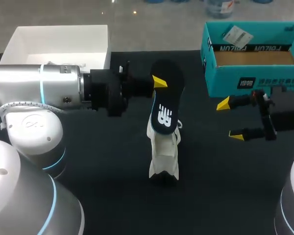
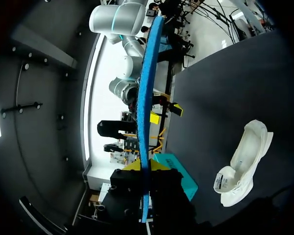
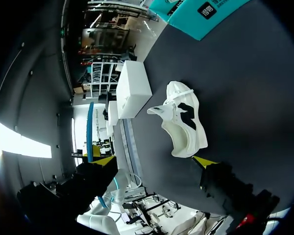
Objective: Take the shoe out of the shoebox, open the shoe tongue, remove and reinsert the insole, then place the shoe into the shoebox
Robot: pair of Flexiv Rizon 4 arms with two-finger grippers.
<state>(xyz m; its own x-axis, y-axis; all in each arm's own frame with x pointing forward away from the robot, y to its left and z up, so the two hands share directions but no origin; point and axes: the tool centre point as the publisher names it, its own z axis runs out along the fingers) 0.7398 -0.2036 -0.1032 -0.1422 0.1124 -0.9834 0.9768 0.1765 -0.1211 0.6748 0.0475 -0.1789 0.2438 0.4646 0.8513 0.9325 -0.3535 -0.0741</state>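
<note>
Insole [image 1: 165, 100] is out of the shoe and held above the black table [image 1: 112, 166], pinched at its far end by the left gripper [image 1: 158, 82]. From overhead only one yellow tip shows, the other being hidden behind the insole. Seen from the left wrist, the insole is a thin blue strip on edge, with both tips pressed against it from either side.

The white shoe [image 1: 164, 152] lies on the table below and just in front of the insole. Its far end is covered by the insole from above, but the two do not touch.

The right gripper [image 1: 230, 119] hangs over the table to the shoe's right, near the teal shoebox [image 1: 255, 81], with its jaws spread wide around nothing. The shoebox is open and cut off at the picture's edge, and only part of its brown floor shows. A white open box [image 1: 59, 41] sits at the far left, partly behind the left arm.
</note>
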